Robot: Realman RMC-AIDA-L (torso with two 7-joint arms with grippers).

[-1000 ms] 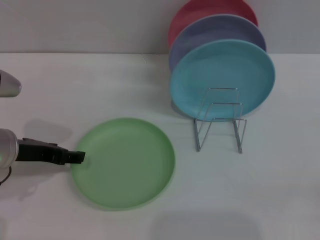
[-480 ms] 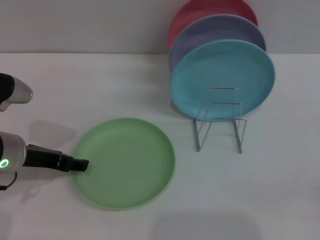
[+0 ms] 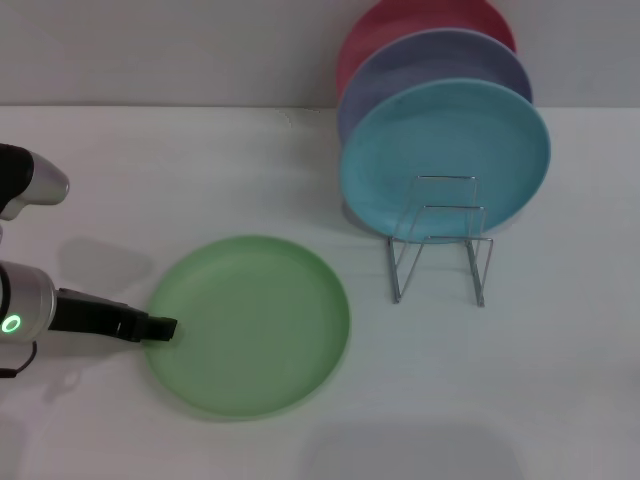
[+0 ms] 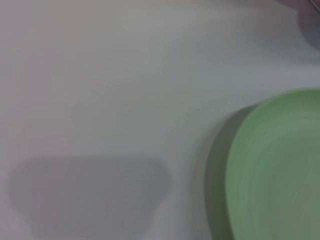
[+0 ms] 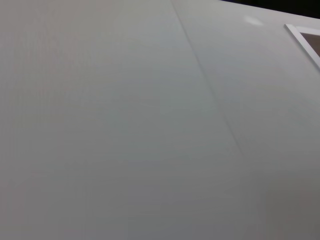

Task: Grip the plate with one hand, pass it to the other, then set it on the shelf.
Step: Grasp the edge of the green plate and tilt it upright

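Observation:
The light green plate lies flat on the white table, front and left of centre. Its rim also shows in the left wrist view. My left gripper, black on a silver arm with a green light, reaches in low from the left, with its tip at the plate's left rim. The silver wire rack stands to the right of the plate, with its front loops free. My right gripper is out of view, and the right wrist view shows mostly a plain pale surface.
A turquoise plate, a lavender plate and a red plate stand on edge in the rack's back part, near the wall. Bare table lies in front of and to the right of the rack.
My left arm has shifted a little toward the table's front, and its tip has slid slightly right along the plate's rim. The plate has not moved.

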